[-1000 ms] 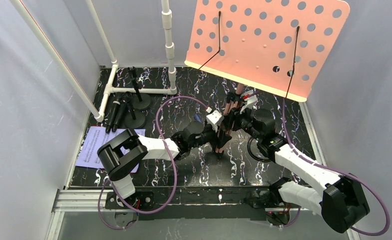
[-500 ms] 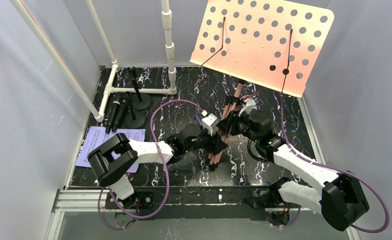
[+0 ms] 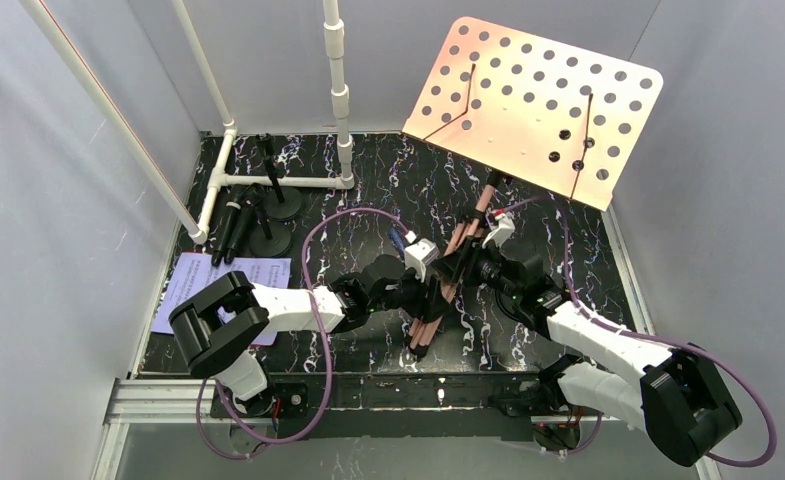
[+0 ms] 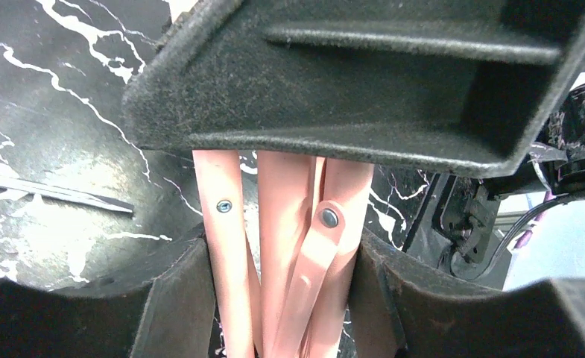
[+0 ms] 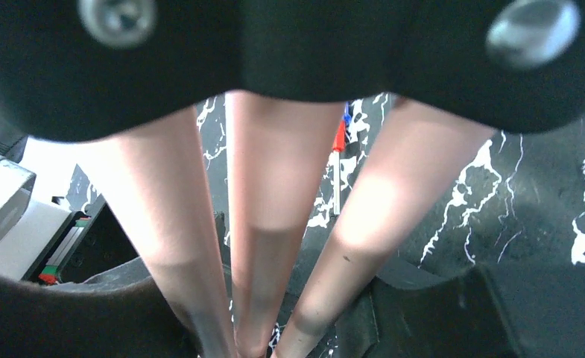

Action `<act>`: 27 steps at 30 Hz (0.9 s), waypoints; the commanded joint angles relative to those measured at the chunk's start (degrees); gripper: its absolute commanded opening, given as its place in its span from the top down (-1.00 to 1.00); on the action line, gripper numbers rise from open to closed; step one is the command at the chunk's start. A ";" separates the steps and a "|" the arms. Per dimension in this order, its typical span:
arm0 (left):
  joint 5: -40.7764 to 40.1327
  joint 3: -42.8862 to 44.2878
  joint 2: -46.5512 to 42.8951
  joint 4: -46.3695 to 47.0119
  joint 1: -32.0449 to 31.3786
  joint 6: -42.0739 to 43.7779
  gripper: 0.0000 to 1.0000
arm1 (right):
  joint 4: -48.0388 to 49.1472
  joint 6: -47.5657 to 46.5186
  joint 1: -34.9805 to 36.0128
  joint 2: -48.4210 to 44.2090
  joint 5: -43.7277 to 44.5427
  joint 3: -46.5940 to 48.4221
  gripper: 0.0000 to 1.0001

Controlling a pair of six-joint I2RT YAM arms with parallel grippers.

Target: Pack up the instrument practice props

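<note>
Obs.: pink punched sheet-music rack [image 3: 533, 120] sits upper right of top view, tilted over, its folded tripod legs [image 3: 438, 300] running down to frame centre.

Left claw [image 3: 423, 290]: clenched on the bundled legs. Wrist view shows pink struts [image 4: 289, 224] wedged between both pads.

Right claw [image 3: 468, 265]: also grasping the legs, just above the left one. Three struts [image 5: 267, 224] sit between its fingers.

Change vs. a sec. ago: punched plate has dropped away from the camera, and the leg tips have slid toward the near edge. Judged: rack is being laid down for packing, approx. mid-step, not yet flat.

Other items: two microphones [image 3: 253, 215] w/ round bases at upper left by the white pipe frame [image 3: 338, 100], music sheets [image 3: 193, 285] at left on the marbled table [image 3: 388, 180]. Both untouched, so packing is far from done.

Risk: plate is near the right wall and may snag.
</note>
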 commanded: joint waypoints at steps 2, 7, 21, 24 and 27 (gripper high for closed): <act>0.99 -0.78 -4.68 -7.46 0.14 1.65 1.00 | 8.70 -12.37 -1.57 -2.27 9.19 -3.13 0.97; 2.88 0.85 -5.21 -13.32 0.09 3.86 1.00 | 11.07 -10.65 -1.60 -1.34 11.07 -6.23 0.97; 11.69 12.05 -2.07 -37.28 4.89 17.85 1.00 | 16.91 -6.47 -1.66 5.73 18.05 -10.67 0.97; 15.59 14.02 -0.98 -39.65 7.64 19.17 1.00 | 17.96 -5.43 -1.63 7.74 19.60 -11.14 0.97; 20.34 16.43 1.40 -42.85 10.57 20.65 1.00 | 19.47 -4.33 -1.64 10.83 20.61 -11.19 0.97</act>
